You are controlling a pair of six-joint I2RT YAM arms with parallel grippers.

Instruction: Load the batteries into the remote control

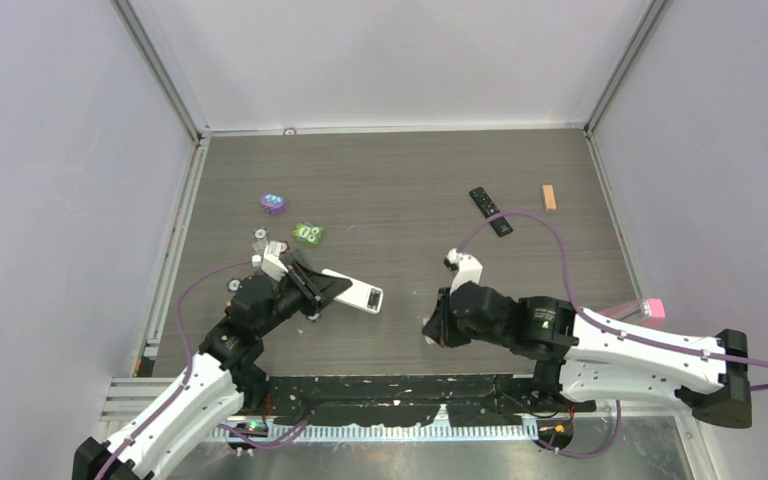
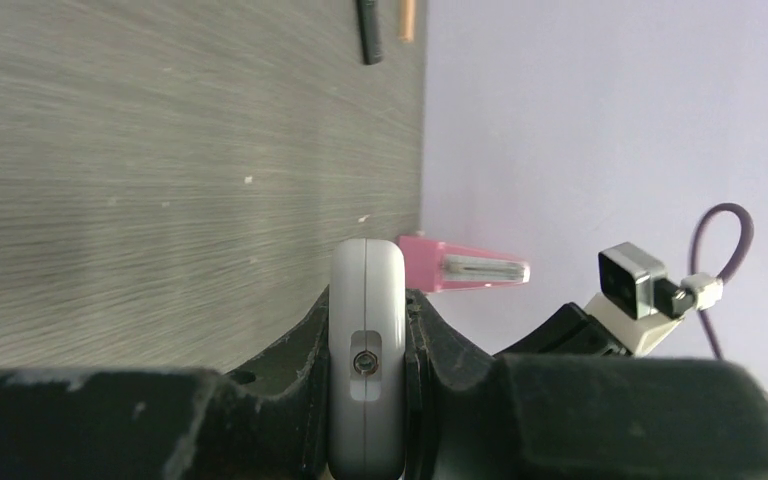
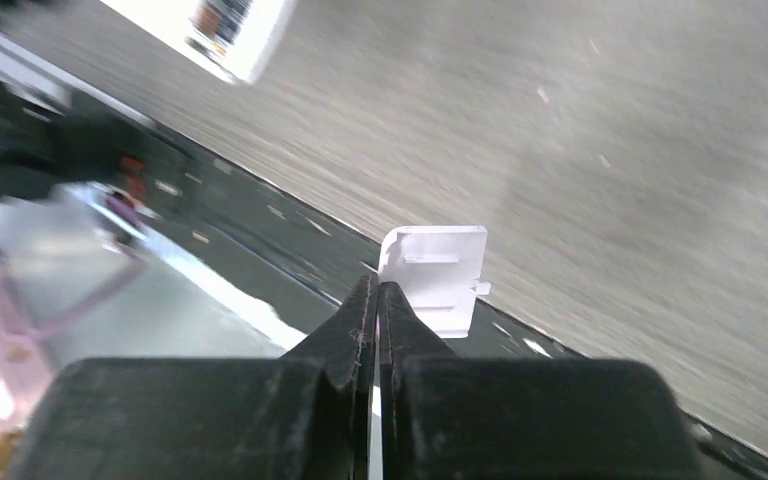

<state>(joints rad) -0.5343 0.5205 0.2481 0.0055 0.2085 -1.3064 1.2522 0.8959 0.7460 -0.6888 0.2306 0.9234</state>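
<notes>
My left gripper (image 1: 308, 284) is shut on a white remote control (image 1: 356, 292), pinching its flat faces so it sticks out to the right above the table. In the left wrist view the remote (image 2: 367, 300) stands edge-on between the two fingers (image 2: 290, 345). My right gripper (image 1: 430, 330) is raised near the table's front edge with its jaws pressed together (image 3: 378, 288). A small white battery cover (image 3: 438, 275) shows face-on just past its fingertips; I cannot tell whether they touch it. No loose batteries can be made out. The remote's end (image 3: 230, 30) is blurred.
A second, black remote (image 1: 490, 211) and a small wooden block (image 1: 550, 197) lie at the back right. A purple toy (image 1: 273, 204), a green toy (image 1: 308, 233) and small round pieces (image 1: 257, 237) sit at the left. A pink object (image 1: 646, 308) lies at the right edge.
</notes>
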